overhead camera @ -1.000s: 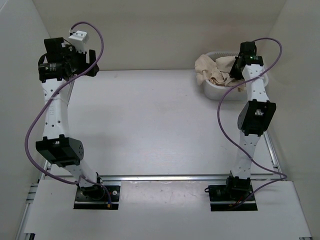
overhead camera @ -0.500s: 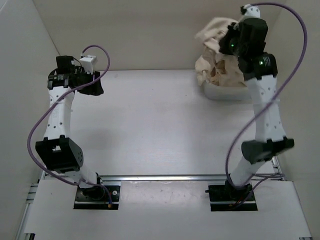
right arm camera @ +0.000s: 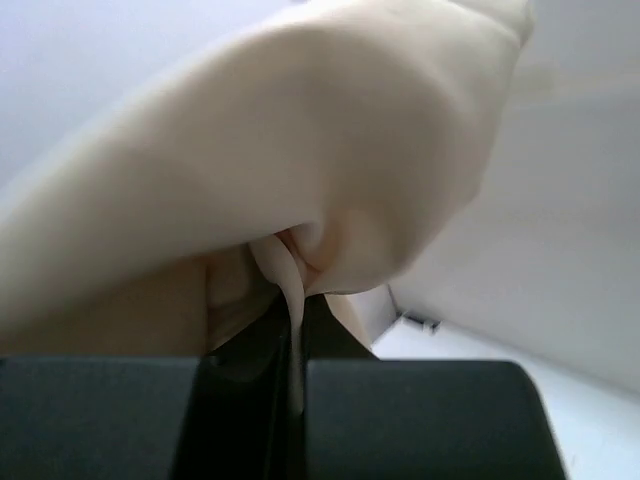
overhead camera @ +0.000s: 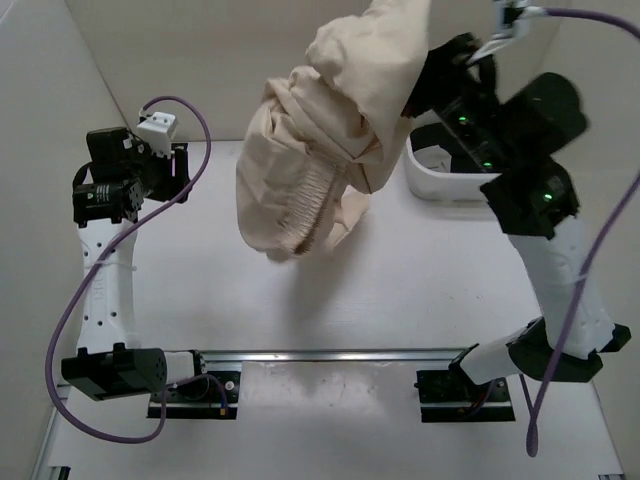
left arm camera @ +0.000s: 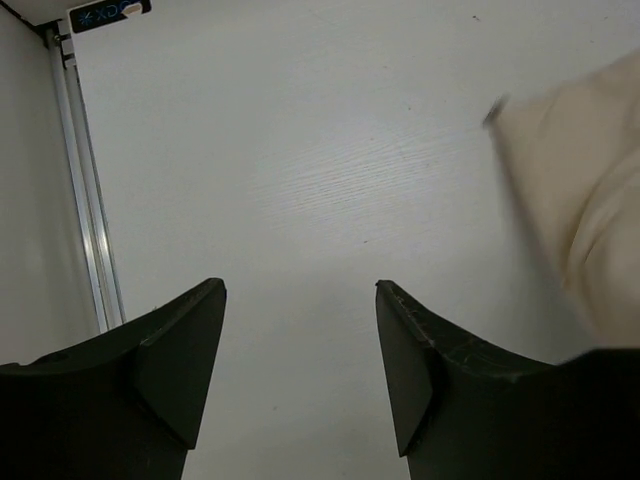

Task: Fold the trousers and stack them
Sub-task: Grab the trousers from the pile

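Observation:
The beige trousers (overhead camera: 325, 140) hang bunched in the air over the back middle of the table, their ribbed waistband (overhead camera: 305, 205) at the low end. My right gripper (overhead camera: 420, 80) is raised high and shut on a fold of them; in the right wrist view the cloth (right arm camera: 300, 180) is pinched between the closed fingers (right arm camera: 295, 310). My left gripper (overhead camera: 180, 165) is open and empty at the back left, above the bare table. An edge of the trousers (left arm camera: 585, 220) shows blurred at the right of the left wrist view, past the left gripper (left arm camera: 300, 300).
A white basket (overhead camera: 445, 175) stands at the back right, partly behind my right arm. White walls enclose the table on three sides. An aluminium rail (overhead camera: 330, 355) runs along the near edge by the arm bases.
My right gripper has lifted the trousers out of the basket and swung them up and left over the table. My left arm has shifted towards the near edge.

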`<state>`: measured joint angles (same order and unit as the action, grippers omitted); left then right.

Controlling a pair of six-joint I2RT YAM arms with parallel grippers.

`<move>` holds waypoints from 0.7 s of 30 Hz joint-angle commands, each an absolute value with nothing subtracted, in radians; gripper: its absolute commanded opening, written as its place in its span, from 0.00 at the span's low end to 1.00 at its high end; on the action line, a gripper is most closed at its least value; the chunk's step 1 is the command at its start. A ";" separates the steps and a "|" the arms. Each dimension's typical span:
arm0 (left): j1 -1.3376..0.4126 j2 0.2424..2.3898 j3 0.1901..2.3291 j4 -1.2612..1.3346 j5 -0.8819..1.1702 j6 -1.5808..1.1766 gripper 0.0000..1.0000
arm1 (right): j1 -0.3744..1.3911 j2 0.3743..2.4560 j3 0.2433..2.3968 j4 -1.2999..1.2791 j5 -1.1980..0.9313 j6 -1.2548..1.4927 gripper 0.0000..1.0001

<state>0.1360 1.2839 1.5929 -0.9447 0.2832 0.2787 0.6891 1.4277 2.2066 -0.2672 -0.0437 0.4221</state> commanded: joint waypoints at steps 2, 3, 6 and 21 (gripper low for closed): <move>0.138 1.266 1.601 -0.936 0.218 0.296 0.73 | 0.689 1.496 1.995 -0.279 0.044 0.660 0.00; 0.138 1.266 1.601 -0.936 0.207 0.296 0.73 | 0.689 1.506 1.956 -0.296 0.085 0.702 0.00; 0.138 1.266 1.601 -0.927 0.198 0.305 0.74 | 0.649 1.546 1.862 -0.476 0.199 0.862 0.00; 0.032 1.213 1.140 -1.052 0.149 0.607 0.73 | 0.494 1.531 1.536 -0.712 0.210 0.490 0.90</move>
